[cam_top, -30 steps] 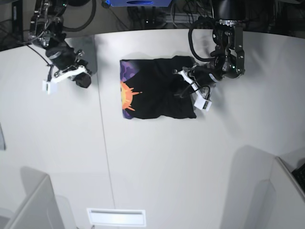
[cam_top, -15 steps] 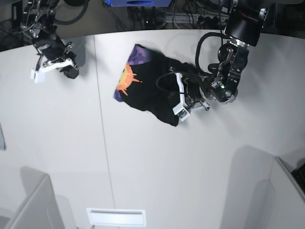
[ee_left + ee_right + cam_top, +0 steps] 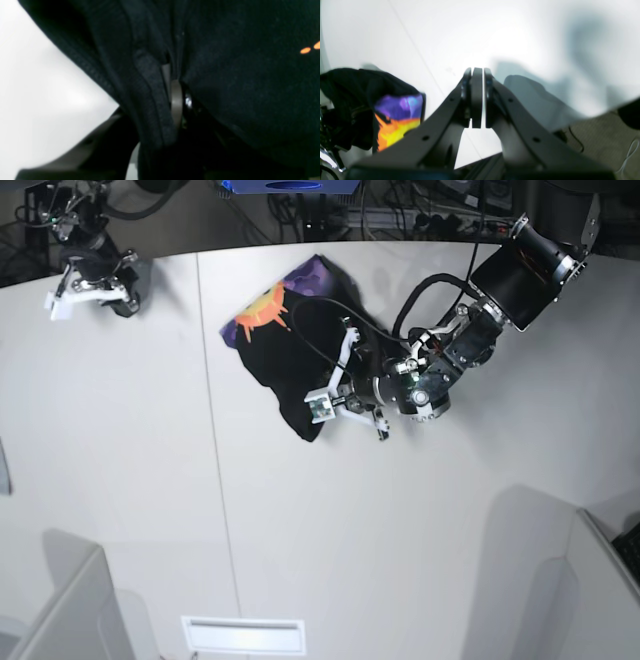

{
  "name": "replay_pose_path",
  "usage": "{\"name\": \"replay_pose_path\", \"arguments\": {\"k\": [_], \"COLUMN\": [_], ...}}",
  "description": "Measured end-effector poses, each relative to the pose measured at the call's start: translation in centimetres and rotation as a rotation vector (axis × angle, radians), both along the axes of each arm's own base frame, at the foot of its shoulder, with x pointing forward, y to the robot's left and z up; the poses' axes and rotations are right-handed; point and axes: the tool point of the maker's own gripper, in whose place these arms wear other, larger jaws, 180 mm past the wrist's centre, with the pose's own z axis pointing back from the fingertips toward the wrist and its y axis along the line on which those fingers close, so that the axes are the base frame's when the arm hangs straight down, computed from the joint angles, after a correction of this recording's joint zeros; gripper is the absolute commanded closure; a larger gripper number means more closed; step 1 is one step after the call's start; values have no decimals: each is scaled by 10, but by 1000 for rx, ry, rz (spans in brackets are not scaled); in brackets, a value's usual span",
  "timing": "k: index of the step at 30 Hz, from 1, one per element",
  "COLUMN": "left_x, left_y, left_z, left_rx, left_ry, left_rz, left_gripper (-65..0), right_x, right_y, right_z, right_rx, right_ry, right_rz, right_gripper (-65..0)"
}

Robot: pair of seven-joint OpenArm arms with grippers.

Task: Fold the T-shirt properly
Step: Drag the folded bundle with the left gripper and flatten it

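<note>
A white table (image 3: 300, 540) seen from above, with two black robot arms working over it. The left gripper (image 3: 335, 380) reaches in low across the tabletop and pinches a bunched fold of the T-shirt (image 3: 285, 355); in the left wrist view, black cloth (image 3: 225, 75) fills almost everything ahead of the tool, and a hemmed edge is wedged between the fingers (image 3: 176, 105). The garment trails away from this gripper toward the table's far edge, a crumpled dark heap with part of it lying on the surface. At the end farthest from the tool, the print faces up: purple with an orange-yellow sun (image 3: 262, 312).

The right gripper (image 3: 92, 288) is well apart from the shirt, near the table's far corner, holding nothing. Its fingers (image 3: 477, 97) are pressed flat together, with bare white tabletop beyond them. From that tool, the T-shirt (image 3: 395, 110) sits off to one side, the bright print visible and somewhat blurred.
</note>
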Motion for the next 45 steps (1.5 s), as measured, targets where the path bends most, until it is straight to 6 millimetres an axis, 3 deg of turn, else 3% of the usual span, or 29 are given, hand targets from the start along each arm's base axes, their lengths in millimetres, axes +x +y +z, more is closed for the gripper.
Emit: {"name": "replay_pose_path", "arguments": {"k": [4, 12, 19, 29, 45], "left_x": [1, -6, 3, 10, 10], "left_y": [-9, -25, -35, -55, -55], "left_z": [4, 10, 9, 1, 1], "left_rx": [28, 40, 90, 85, 88], "left_ry": [-33, -65, -201, -205, -207], "left_rz": [-119, -337, -461, -461, -456], "left_gripper": [0, 0, 0, 0, 0], "right_x": [-7, -12, -12, -12, -12], "right_y": [-7, 3, 2, 2, 4], "right_z": [-1, -6, -6, -6, -6], "right_rx": [-9, 24, 20, 20, 24], "right_ry": [10, 22, 20, 20, 25], "right_rz": [-23, -38, -38, -37, -31], "right_gripper": [0, 0, 0, 0, 0]}}
